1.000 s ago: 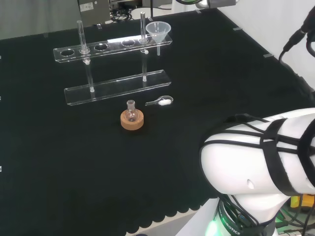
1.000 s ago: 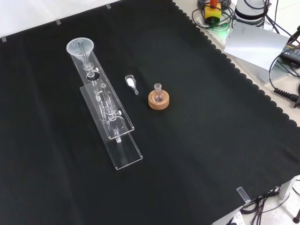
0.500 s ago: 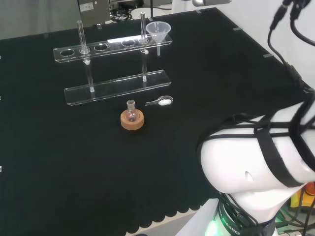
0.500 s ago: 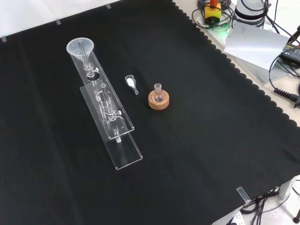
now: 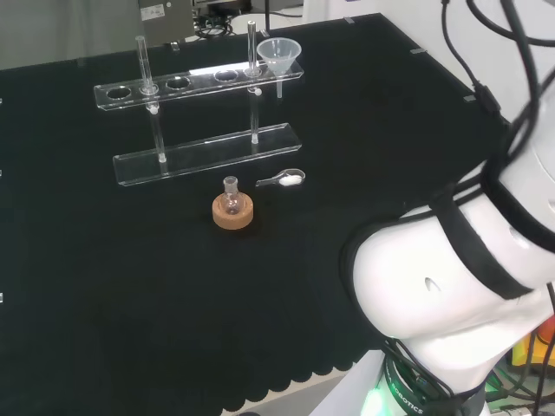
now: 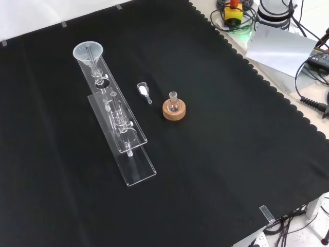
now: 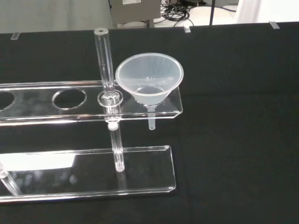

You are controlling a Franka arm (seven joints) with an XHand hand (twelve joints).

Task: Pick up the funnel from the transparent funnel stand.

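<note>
A clear funnel [image 5: 279, 53] sits in the right-end hole of the transparent funnel stand [image 5: 208, 154] in the head view, its stem hanging below the upper shelf. In the front view the funnel [image 6: 88, 52] is at the far end of the stand [image 6: 134, 163]. The wrist view has the funnel [image 7: 149, 80] close, upright in the end hole of the stand's upper shelf [image 7: 84, 115], beside a clear post.
A small flask [image 5: 231, 198] stands on a cork ring [image 5: 232, 213] in front of the stand. A small clear scoop with white powder [image 5: 283, 179] lies to its right in the head view. The arm's white links [image 5: 451, 277] fill the head view's lower right.
The arm's white links have swung and risen at the head view's right. The funnel, stand, flask and scoop have not moved.
</note>
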